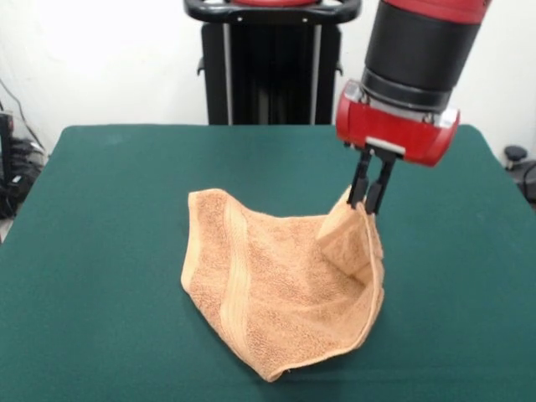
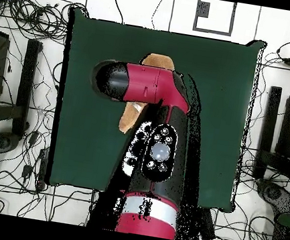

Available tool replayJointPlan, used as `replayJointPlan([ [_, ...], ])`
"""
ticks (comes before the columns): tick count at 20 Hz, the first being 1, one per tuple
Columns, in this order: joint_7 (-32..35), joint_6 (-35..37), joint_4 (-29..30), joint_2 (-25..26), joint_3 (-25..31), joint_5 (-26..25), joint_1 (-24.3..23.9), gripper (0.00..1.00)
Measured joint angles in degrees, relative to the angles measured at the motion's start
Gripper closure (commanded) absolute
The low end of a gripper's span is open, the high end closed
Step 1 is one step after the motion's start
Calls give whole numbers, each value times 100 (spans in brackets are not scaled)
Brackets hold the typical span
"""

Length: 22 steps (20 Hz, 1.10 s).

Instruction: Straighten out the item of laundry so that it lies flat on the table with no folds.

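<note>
The light-brown terry towel (image 1: 276, 289) lies crumpled on the dark green table (image 1: 100, 251), a woven border band running down its left side. Its right corner is lifted into a peak. My gripper (image 1: 367, 205) is shut on that raised corner and holds it above the cloth. In the overhead view the red arm (image 2: 150, 85) covers most of the towel (image 2: 158, 61); only small bits of it show at the arm's edges, and the gripper itself is hidden there.
The robot's black pedestal (image 1: 272, 63) stands at the table's far edge. Cables and dark stands (image 2: 17, 85) lie on the floor around the table. Green table surface (image 2: 224, 111) shows on all sides of the towel.
</note>
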Motion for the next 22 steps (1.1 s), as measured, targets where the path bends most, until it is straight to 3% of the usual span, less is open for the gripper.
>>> replayJointPlan([
  [22,0,0,-293,315,-31,-2,208,100],
])
